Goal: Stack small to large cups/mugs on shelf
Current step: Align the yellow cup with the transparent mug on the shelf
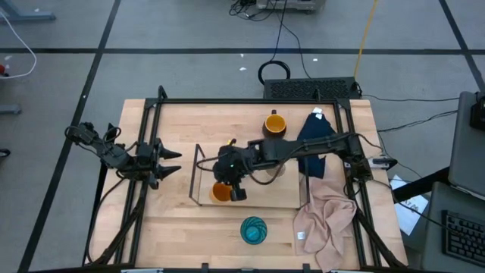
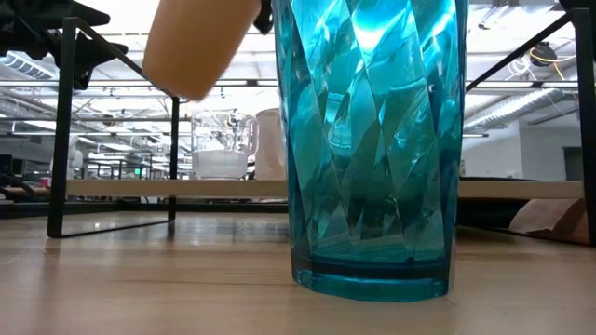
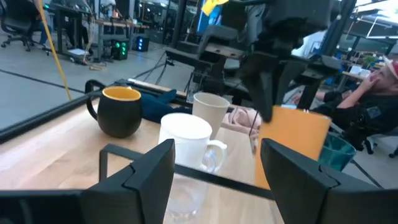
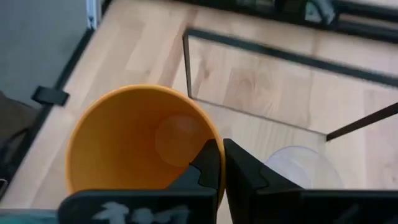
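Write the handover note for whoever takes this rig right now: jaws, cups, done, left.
Right gripper: jaws shut on the rim of the orange cup, held above the shelf at its left end.
Left gripper: jaws open, waiting left of the shelf, holding nothing.
On or at the shelf: clear glass, white mug, beige cup; exact footing hard to tell.
Off the shelf: dark mug with yellow inside behind it, teal cup in front.
Done: nothing visibly nested.
Left: set down the orange cup, then bring in the dark mug and teal cup.
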